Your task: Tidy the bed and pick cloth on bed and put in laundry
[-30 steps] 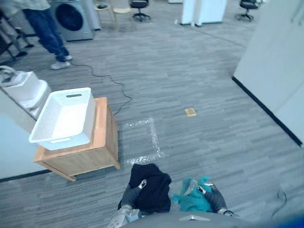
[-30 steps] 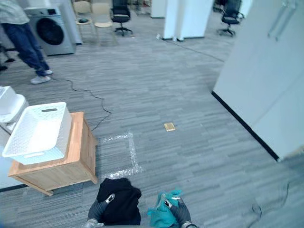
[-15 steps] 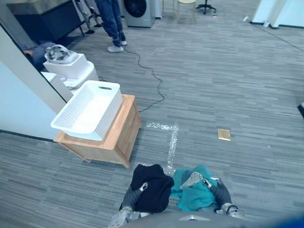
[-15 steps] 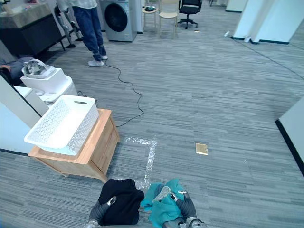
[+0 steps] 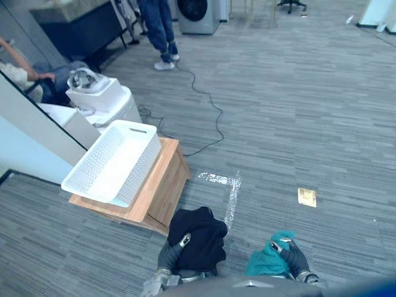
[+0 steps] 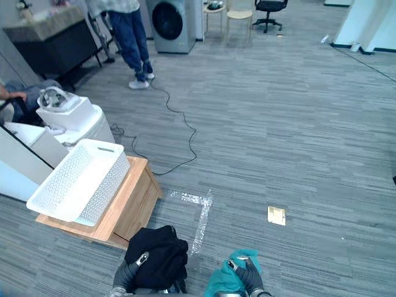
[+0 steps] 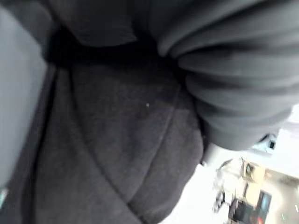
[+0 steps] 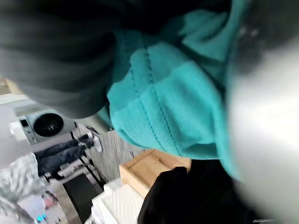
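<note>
Left hand [image 5: 177, 246]: curled into bunched black cloth [image 5: 201, 232]. Right hand [image 5: 292, 257]: clutching crumpled teal cloth [image 5: 265, 263]; stitched seams visible in right wrist view. Eye views: white basket [image 5: 141, 170] on wooden bench [image 5: 166, 168].

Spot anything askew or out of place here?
The white laundry basket sits skewed on the wooden side table, overhanging one edge. A black cable trails loose across the floor. The left hand grips the black garment, the right hand the teal cloth.

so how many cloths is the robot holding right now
2: a black cloth in the left hand, a teal cloth in the right hand. More could be hidden under them.
</note>
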